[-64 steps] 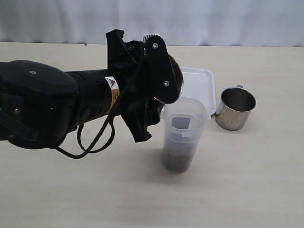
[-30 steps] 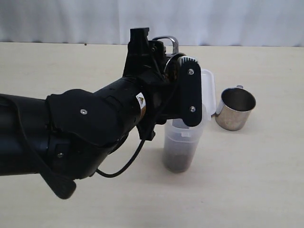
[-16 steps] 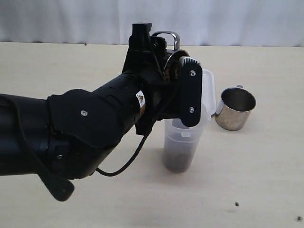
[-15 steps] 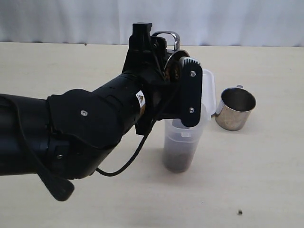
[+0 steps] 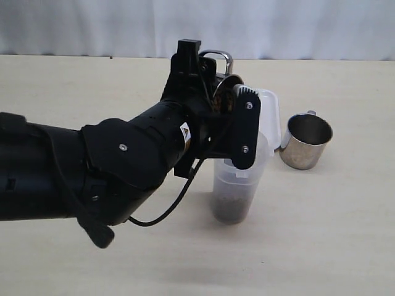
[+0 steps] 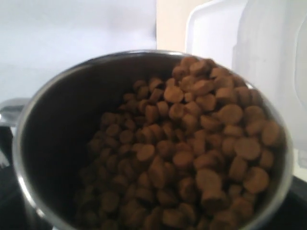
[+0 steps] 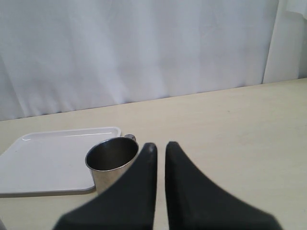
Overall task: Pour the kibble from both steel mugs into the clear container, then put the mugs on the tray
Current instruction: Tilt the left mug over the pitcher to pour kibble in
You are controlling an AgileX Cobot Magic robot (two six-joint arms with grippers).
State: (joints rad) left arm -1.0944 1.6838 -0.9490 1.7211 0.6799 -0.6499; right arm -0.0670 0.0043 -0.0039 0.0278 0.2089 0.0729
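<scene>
Over the last couple of seconds my left wrist has rolled and turned the full mug (image 5: 217, 57) at the container (image 5: 237, 179) rim. The layer (image 5: 231, 208) in the container's bottom looks unchanged, so I judge this pour is only starting. Left end effector (image 5: 231, 123) is clamped on that mug, its kibble (image 6: 192, 143) heaped toward the lip. The second mug (image 5: 303, 142) stands empty on the bench (image 5: 321, 240), just beside the tray (image 5: 270, 117), not on it. Right end effector (image 7: 160, 148) is closed and empty.

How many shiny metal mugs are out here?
2. One steel mug is held in the air near the clear container, with kibble in it; the other mug stands on the table beside the tray. The arm hides part of the table.
</scene>
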